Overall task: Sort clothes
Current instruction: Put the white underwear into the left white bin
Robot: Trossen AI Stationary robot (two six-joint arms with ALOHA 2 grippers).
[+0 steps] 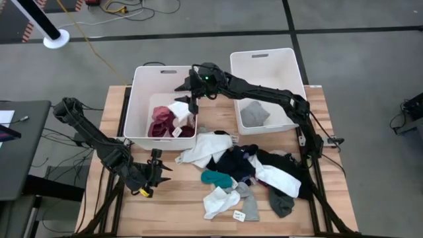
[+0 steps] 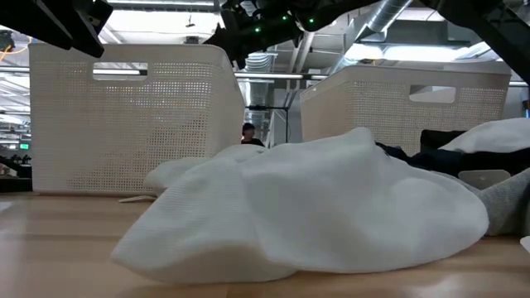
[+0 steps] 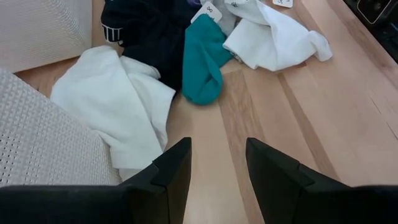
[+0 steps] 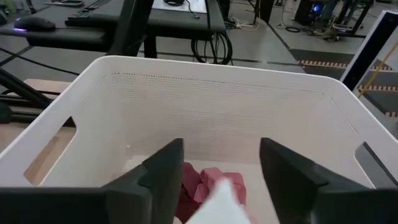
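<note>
The clothes lie in a pile on the table: a white garment (image 1: 206, 148), navy and black pieces (image 1: 232, 162), a teal sock (image 1: 217, 178) and white socks (image 1: 220, 201). The left white bin (image 1: 140, 99) holds maroon and pink pieces (image 1: 158, 123) and a white garment (image 1: 179, 110). My right gripper (image 1: 193, 106) is open above this bin's right side, with the white garment (image 4: 219, 200) below and between its fingers. My left gripper (image 1: 154, 173) is open and empty, well above bare table at the front left, pointing at the pile (image 3: 124, 99).
The right white bin (image 1: 291, 73) holds a grey garment (image 1: 254, 114). Grey and dark pieces (image 1: 280, 203) and a paper tag (image 1: 238, 215) lie at the pile's near side. Bare wood (image 1: 172, 211) shows at the front left. In the low view a white garment (image 2: 315, 207) fills the foreground.
</note>
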